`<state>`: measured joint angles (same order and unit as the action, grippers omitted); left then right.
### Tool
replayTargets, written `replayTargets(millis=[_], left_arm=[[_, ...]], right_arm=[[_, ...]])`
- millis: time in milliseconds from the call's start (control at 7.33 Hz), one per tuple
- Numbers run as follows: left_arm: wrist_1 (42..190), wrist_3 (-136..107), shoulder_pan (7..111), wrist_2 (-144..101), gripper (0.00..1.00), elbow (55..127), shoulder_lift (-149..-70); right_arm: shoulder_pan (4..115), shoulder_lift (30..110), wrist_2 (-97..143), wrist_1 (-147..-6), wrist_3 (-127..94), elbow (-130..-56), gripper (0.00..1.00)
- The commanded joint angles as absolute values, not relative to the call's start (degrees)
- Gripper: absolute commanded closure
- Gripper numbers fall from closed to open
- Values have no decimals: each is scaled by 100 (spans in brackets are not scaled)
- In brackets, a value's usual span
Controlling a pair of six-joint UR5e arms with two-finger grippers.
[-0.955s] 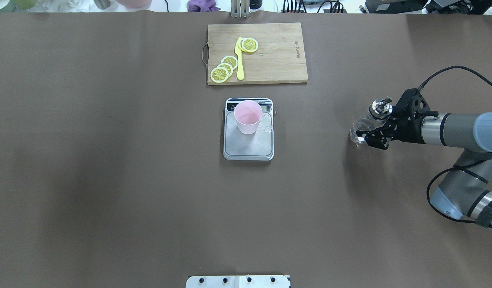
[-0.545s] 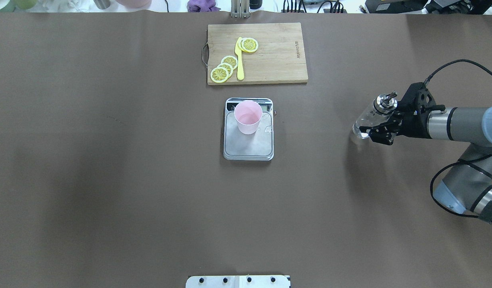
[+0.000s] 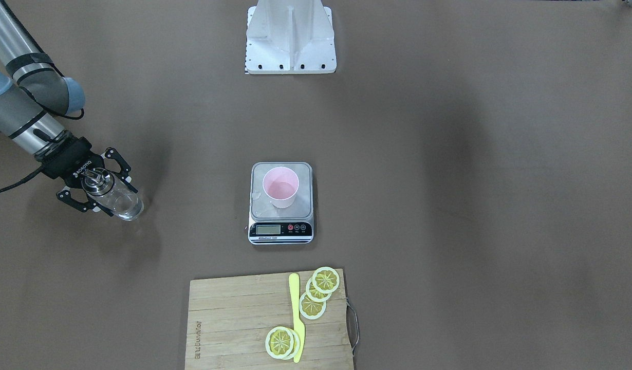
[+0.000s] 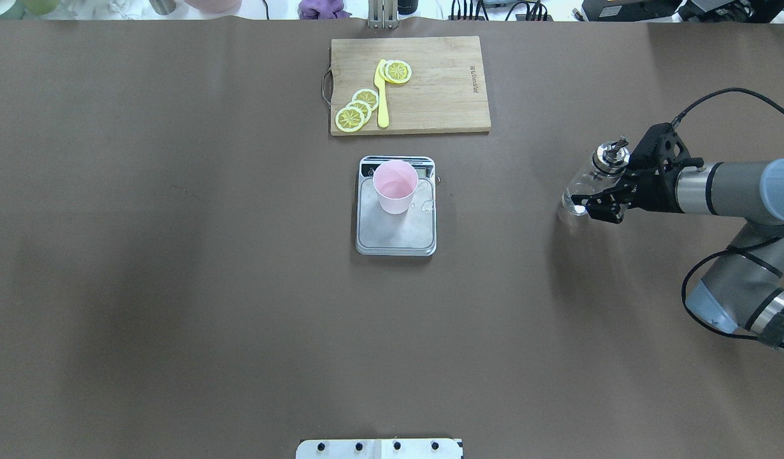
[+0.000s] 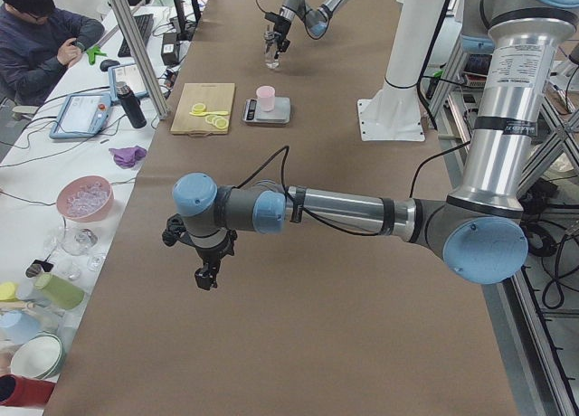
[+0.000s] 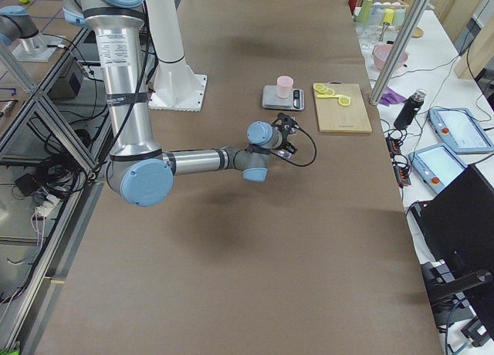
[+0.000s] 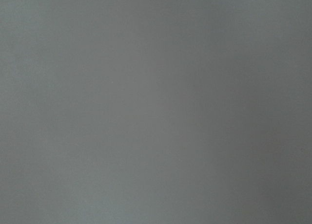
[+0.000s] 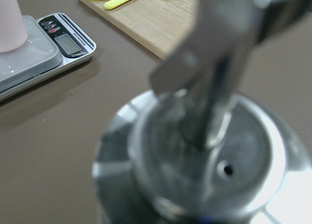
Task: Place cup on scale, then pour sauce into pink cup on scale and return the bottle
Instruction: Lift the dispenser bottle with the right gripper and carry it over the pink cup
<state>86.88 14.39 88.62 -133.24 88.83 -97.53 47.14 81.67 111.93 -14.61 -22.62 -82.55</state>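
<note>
Stage: judged as the step before pouring, picking up the bottle; the cup is already on the scale.
Bottle: small clear glass bottle with a shiny metal pour-spout cap (image 3: 123, 204), roughly upright, far out on the right of the brown counter (image 4: 175, 287) and well apart from the scale. Whether its base touches the counter cannot be told.
Right pincer (image 3: 109, 191): pinching the bottle's glass body just below the cap, one finger on either side.
Left pincer (image 5: 207, 278): hangs over bare counter on the left; spread or pressed together cannot be told.
Cup: small pale pink tapered plastic cup (image 4: 395, 186), upright on the far part of the platform.
Scale: small rectangular silver digital scale (image 3: 304, 177), mid-counter.
Sauce: clear colourless liquid inside the glass; its level is too faint to read.
Handling (judgement): the glass is stiff, smooth and breakable, probably slippery if wet, and the metal cap makes it top-heavy. The round body is the best place to hold it, not the thin spout.
Beyond the scale: wooden cutting board (image 4: 443, 83) with lemon slices (image 4: 357, 109) and a yellow knife (image 4: 382, 95).
</note>
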Motion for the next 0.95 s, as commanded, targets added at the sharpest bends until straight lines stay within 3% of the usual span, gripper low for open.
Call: replayTargets(millis=[0, 818], left_arm=[[8675, 1433, 8868, -13333, 1, 9175, -9502], [8666, 1424, 8851, -13324, 1, 9176, -9457]], right_arm=[[4824, 7772, 11424, -2211, -2233, -8270, 100], [4826, 7453, 11514, -4093, -1705, -9156, 100]])
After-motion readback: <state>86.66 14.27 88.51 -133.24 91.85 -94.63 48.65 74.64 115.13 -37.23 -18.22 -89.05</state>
